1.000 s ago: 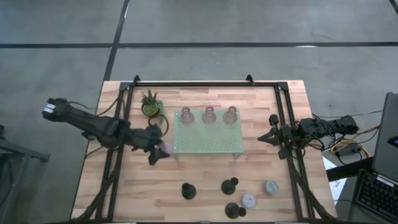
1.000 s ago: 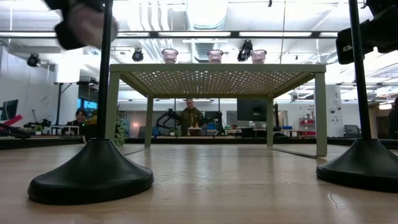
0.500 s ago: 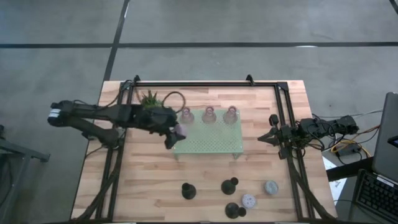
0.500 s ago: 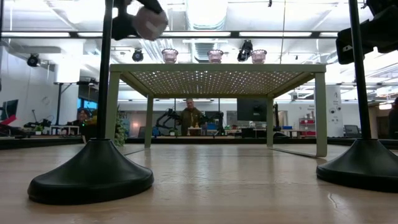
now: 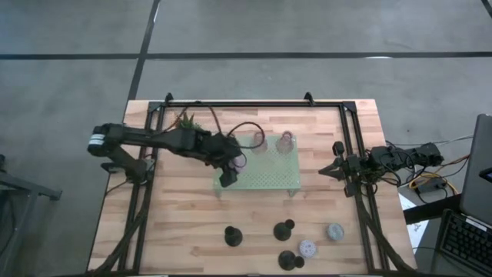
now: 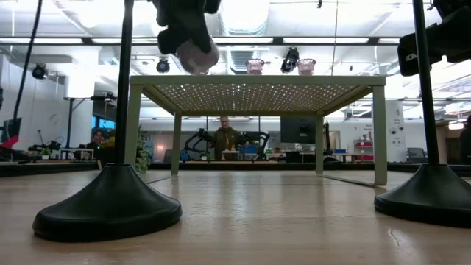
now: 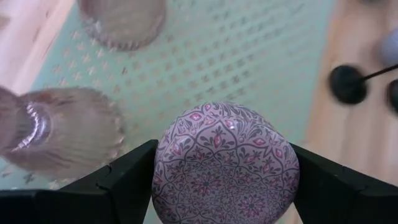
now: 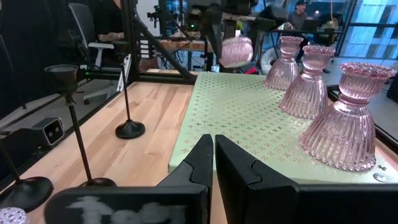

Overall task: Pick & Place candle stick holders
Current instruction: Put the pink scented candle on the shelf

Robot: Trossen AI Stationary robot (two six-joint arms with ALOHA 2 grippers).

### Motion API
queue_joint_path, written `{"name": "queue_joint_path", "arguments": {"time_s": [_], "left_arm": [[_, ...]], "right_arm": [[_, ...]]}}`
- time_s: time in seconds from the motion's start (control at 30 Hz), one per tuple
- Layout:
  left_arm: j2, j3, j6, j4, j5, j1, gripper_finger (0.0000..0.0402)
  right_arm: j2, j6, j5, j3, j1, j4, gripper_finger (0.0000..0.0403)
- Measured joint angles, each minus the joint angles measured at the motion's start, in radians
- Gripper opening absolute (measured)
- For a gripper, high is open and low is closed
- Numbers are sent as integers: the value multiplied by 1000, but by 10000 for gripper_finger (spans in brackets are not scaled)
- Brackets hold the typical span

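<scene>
My left gripper (image 5: 232, 168) is shut on a pale pink patterned candle holder (image 7: 224, 165) above the left part of the pale green perforated tray (image 5: 265, 175). It also shows in the low view (image 6: 194, 53) and the right wrist view (image 8: 236, 51). Pinkish glass holders (image 5: 259, 142) (image 5: 286, 141) stand on their bases along the tray's far edge; a third shows in the right wrist view (image 8: 347, 124). Three black holders (image 5: 233, 235) (image 5: 284, 228) (image 5: 290, 260), a blue-grey one (image 5: 334, 231) and a lilac one (image 5: 308, 248) stand near the front edge. My right gripper (image 5: 324, 171) is shut and empty, right of the tray. My left gripper pinches the patterned holder by two opposite sides of its round body (image 7: 163, 180), one finger (image 7: 121, 180) on each side. The fingers come from above. The holder is lifted clear above the tray, its round patterned face toward the wrist camera.
A small green potted plant (image 5: 184, 120) stands at the far left, partly under my left arm. A black frame (image 5: 254, 104) runs along the table's far edge and sides. The tray stands on legs (image 6: 380, 132) above the table.
My left gripper has carried the patterned holder toward the table's right edge and slightly toward the far edge, from over the bare wood left of the tray to above the tray's left part. The holder stays lifted clear.
</scene>
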Motion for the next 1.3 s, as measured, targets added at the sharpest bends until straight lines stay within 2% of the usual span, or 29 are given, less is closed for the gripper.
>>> {"name": "queue_joint_path", "arguments": {"time_s": [0.13, 0.3, 1.3], "left_arm": [[52, 34, -2, -74, -25, 1, 312], [78, 39, -9, -80, -26, 2, 312], [83, 33, -35, -101, -25, 31, 321]], "right_arm": [[0, 0, 0, 0, 0, 0, 13], [0, 0, 0, 0, 0, 0, 13], [0, 0, 0, 0, 0, 0, 13]]}}
